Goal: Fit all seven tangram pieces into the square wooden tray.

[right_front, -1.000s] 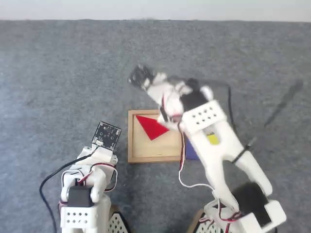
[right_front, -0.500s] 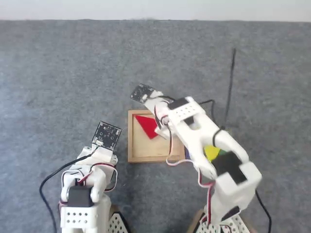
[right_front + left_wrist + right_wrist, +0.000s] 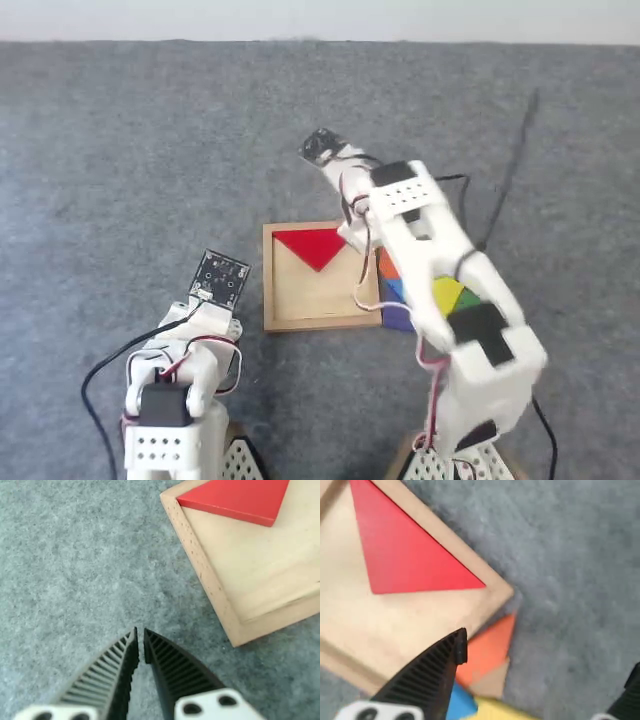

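Left gripper (image 3: pixel 140 632) closed and empty; right gripper (image 3: pixel 547 657) spread wide at the square wooden tray (image 3: pixel 200 570).
Left gripper hangs over the grey carpet (image 3: pixel 120 150) near a tray corner; red triangle (image 3: pixel 313 247) lies flat inside the tray, long edge against the far rim; right gripper straddles the right rim by the far corner; orange piece (image 3: pixel 490 647), blue piece (image 3: pixel 462 702) and yellow piece (image 3: pixel 495 714) lie just outside that rim.

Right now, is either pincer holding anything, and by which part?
Nothing is held. The left pincer is shut, empty, above the grey carpet; the right pincer is open, and the red triangular piece lies in the square wooden tray.
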### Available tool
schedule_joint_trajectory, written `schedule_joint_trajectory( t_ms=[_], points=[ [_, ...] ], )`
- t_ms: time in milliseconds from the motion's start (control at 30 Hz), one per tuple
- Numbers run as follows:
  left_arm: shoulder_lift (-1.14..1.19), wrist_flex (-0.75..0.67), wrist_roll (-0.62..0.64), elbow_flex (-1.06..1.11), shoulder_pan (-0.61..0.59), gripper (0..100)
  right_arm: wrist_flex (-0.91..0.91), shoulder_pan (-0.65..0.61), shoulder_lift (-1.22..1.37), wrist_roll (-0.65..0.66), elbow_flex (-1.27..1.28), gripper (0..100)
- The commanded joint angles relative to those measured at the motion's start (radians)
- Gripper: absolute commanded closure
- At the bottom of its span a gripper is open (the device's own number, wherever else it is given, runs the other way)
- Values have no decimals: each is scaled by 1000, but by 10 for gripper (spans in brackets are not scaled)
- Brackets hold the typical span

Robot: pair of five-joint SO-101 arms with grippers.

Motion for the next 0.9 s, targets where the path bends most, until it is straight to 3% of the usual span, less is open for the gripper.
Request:
schedule_joint_trajectory(
  t_ms=[0,200,267,333,467,533,700,867],
  points=[
    [-23,5,-8,-8,-5,981,99,70,-335,-58,98,527],
    [-23,5,-8,-8,-5,981,114,145,-504,-123,408,527],
    [-23,5,-8,-8,-5,981,105,143,-504,-219,465,527],
    [-23,5,-8,-8,-5,981,88,139,-506,-384,491,527],
    [-23,5,-8,-8,-5,981,31,143,-506,-876,500,527],
    [-23,5,-8,-8,-5,981,24,127,-498,-1057,509,527],
    [-23,5,-8,-8,-5,981,-27,71,-387,-1060,516,527],
    [-23,5,-8,-8,-5,981,-107,116,-232,-1057,503,527]
  ],
)
